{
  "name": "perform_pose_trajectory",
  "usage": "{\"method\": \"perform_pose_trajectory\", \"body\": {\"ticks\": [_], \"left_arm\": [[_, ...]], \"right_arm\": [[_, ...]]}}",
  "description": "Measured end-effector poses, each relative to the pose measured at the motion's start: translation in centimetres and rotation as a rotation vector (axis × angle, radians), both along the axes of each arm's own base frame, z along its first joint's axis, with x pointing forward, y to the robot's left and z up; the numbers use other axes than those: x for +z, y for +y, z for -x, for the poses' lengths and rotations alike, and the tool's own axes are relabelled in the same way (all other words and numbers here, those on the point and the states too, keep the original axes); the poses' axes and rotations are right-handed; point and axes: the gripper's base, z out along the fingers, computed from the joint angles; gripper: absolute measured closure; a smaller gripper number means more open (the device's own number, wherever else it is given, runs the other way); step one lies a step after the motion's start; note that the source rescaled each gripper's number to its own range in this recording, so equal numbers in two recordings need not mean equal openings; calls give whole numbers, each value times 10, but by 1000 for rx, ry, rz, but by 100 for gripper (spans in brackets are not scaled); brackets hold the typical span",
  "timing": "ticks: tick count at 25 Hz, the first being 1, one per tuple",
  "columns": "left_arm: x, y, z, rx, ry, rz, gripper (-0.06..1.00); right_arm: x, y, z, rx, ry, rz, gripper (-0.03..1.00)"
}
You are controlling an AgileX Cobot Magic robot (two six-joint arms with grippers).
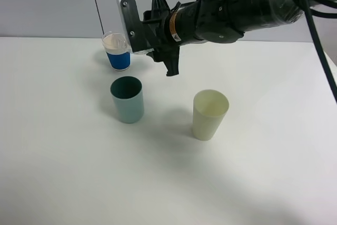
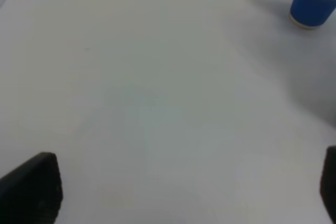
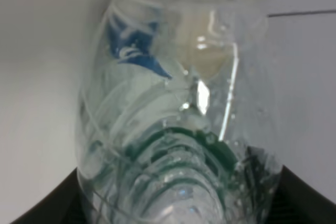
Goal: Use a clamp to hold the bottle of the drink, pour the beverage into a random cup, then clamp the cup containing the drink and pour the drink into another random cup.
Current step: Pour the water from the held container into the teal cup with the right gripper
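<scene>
At the back left of the table stands a cup with a blue band, also seen in the left wrist view (image 2: 312, 3). My right gripper (image 1: 132, 46) reaches across from the right and is shut on a clear bottle. The right wrist view is filled by the bottle (image 3: 173, 119), held between the dark fingers (image 3: 44, 203) of that gripper (image 3: 178, 203). A teal cup (image 1: 127, 99) stands upright just in front of the blue-banded cup. A cream cup (image 1: 210, 114) stands to its right. My left gripper (image 2: 181, 187) hangs open over bare table, holding nothing.
The table (image 1: 63, 172) is white, with a grey wall behind it. The right arm (image 1: 237, 9) and its cables span the upper right of the exterior view. The left arm does not show in the exterior view.
</scene>
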Motion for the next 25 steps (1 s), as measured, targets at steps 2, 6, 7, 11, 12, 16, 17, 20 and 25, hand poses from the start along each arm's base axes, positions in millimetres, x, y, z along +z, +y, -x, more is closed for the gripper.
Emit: {"method": "perform_pose_trajectory", "body": {"ticks": [2, 6, 7, 11, 12, 16, 17, 20, 25], "left_arm": [[0, 0, 0, 0, 0, 0, -6], [0, 0, 0, 0, 0, 0, -6], [0, 0, 0, 0, 0, 0, -6], [0, 0, 0, 0, 0, 0, -6], [0, 0, 0, 0, 0, 0, -6], [0, 0, 0, 0, 0, 0, -6], [0, 0, 0, 0, 0, 0, -6], [0, 0, 0, 0, 0, 0, -6], [0, 0, 0, 0, 0, 0, -6]], "right_arm": [[0, 1, 1, 25, -22, 27, 97], [0, 0, 0, 72, -68, 85, 97], [0, 0, 0, 80, -76, 95, 97], [-1, -1, 0, 96, -95, 139, 97], [-1, -1, 0, 97, -98, 151, 97], [-3, -3, 0, 106, -111, 199, 97], [-3, -4, 0, 108, -113, 204, 97], [-3, -4, 0, 122, -127, 224, 97], [-3, -4, -1, 147, -155, 268, 97]]}}
